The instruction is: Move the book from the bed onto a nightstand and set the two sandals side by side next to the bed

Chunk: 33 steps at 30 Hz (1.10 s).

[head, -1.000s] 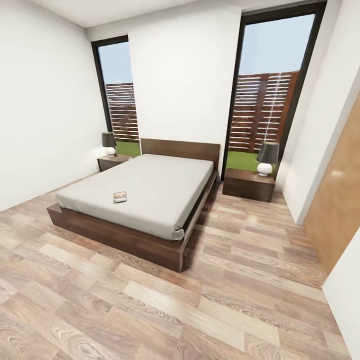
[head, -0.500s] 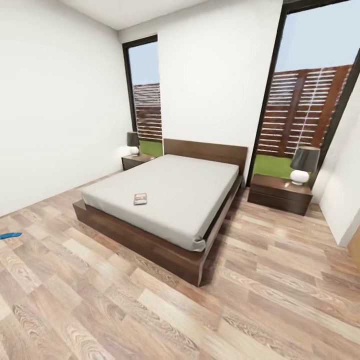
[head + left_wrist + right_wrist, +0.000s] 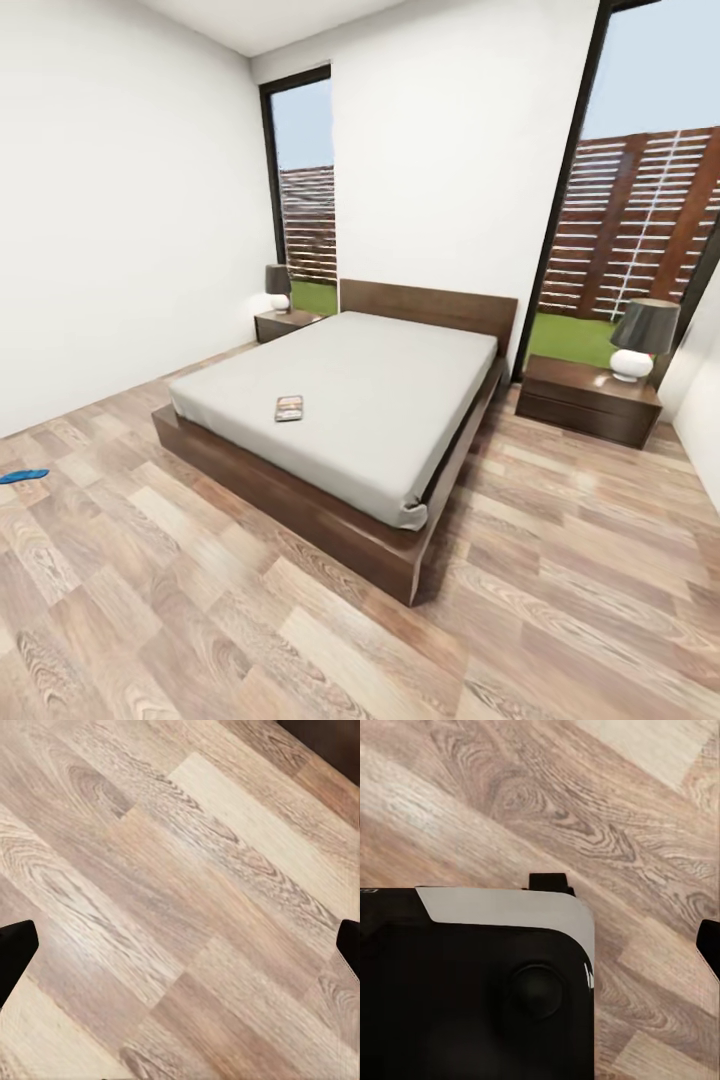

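The bed (image 3: 360, 400) stands in the middle of the bedroom, its light-grey mattress on a dark brown frame. The book (image 3: 289, 408) lies flat on the mattress near the foot end, on the side toward the left wall. One blue sandal (image 3: 22, 476) lies on the wood floor at the far left edge of the head view; the other sandal is out of view. A nightstand (image 3: 285, 323) flanks the headboard on the left and another nightstand (image 3: 588, 400) on the right. My left gripper (image 3: 180, 945) is open over bare floor. My right gripper (image 3: 540, 952) hangs open over the floor, one fingertip (image 3: 709, 945) showing.
Each nightstand carries a lamp (image 3: 278, 286) (image 3: 640, 340) with a dark shade. Tall windows (image 3: 305, 190) flank the headboard wall. Wood-plank floor (image 3: 250, 620) stretches between me and the bed. My black and white base (image 3: 472, 982) shows in the right wrist view.
The whole head view has shifted as the camera turned left and came nearer. The bed looks larger, the blue sandal has come into view at left, the door at right has gone.
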Motion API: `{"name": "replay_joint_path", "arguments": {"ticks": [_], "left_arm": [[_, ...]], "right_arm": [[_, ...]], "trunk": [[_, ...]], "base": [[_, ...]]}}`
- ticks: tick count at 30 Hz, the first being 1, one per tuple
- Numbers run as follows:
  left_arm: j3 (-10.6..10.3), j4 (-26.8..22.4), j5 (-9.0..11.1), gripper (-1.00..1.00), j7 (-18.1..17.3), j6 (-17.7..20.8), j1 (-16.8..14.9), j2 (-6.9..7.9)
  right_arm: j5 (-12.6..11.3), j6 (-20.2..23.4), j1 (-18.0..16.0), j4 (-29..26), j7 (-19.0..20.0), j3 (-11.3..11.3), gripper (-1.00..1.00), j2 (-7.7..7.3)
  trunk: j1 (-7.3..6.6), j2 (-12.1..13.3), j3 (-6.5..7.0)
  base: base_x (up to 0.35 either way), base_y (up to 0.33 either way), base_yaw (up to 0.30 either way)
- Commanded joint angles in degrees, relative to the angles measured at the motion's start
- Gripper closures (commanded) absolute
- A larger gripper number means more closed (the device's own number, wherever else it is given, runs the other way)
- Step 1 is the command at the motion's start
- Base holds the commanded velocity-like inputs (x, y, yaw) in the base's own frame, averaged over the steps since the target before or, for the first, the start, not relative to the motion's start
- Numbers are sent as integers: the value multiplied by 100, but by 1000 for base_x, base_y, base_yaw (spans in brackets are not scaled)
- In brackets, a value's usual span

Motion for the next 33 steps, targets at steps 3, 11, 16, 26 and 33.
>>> {"name": "replay_joint_path", "arguments": {"ticks": [3,11,16,26,33], "left_arm": [[0,2,33,-100,1,-16,-3,-1],[0,2,32,-100,2,-16,-3,-1],[0,2,35,-100,1,-16,-4,-1],[0,2,32,-100,1,-16,-2,-1],[0,2,28,-100,1,-16,-3,-1]], "right_arm": [[-3,-20,-3,5,5,-6,-100,0],[-3,-22,-3,5,2,-4,-100,0],[-3,-20,-3,7,3,-3,-100,0],[-3,-21,-3,5,4,-4,-100,0],[-3,-20,-3,5,5,-5,-100,0]], "trunk": [[3,-2,-6],[3,-2,-18],[3,-2,-19],[3,-2,-19],[3,-2,-19]], "base": [[319,0,20],[319,0,185],[319,0,68],[211,0,139],[10,0,281]]}}
